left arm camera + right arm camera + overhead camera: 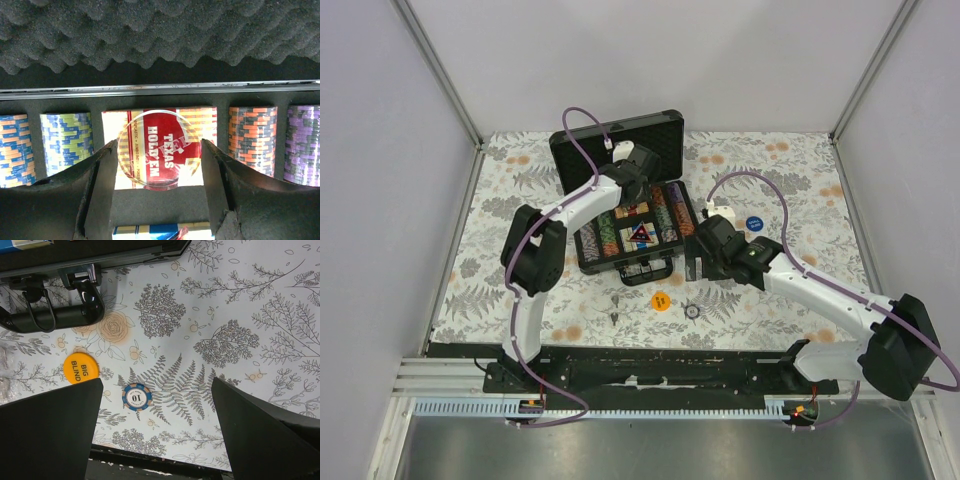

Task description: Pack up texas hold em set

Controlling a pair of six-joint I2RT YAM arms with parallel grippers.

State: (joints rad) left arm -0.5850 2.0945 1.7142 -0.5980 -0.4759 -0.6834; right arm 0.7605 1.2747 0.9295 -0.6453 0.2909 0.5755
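Observation:
The black case point(582, 176) of the texas hold em set lies open mid-table, its foam-lined lid point(150, 35) raised at the back. Rows of striped chips point(252, 137) flank a red card deck point(112, 135), with a blue deck point(150, 230) in front of it. My left gripper point(159, 150) hangs over the red deck, shut on a clear round button point(160, 172) that spans the gap between its fingers. My right gripper point(157, 382) stands open above the table, right of the case point(698, 266). Below it lie a blue "10" chip point(137, 396) and an orange "BIG BLIND" button point(82, 371).
The case handle point(55, 307) juts toward the near edge. A blue button point(754, 224) lies right of the case. Small keys point(617, 306) rest left of the orange button point(661, 300). White walls ring the floral tabletop point(800, 180).

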